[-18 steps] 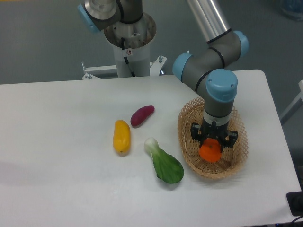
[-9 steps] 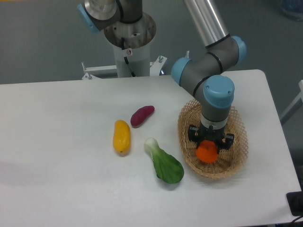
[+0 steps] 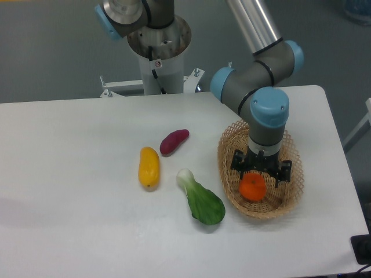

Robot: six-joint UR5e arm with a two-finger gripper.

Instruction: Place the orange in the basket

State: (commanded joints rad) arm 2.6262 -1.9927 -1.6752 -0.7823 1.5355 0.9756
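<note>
On the table (image 3: 87, 174), the hand (image 3: 261, 172) stands spread above the orange (image 3: 253, 187) resting inside the basket (image 3: 229, 174); retraction appears next.

A white bench (image 3: 69, 174) with rounded corners fills most of the view under even, soft light. Behind it, toward twelve o'clock, lies a dull grey floor (image 3: 46, 52). A white metal bracket (image 3: 124, 87) sits at the bench's far edge. A pale frame leg (image 3: 358, 128) shows at three o'clock.
</note>
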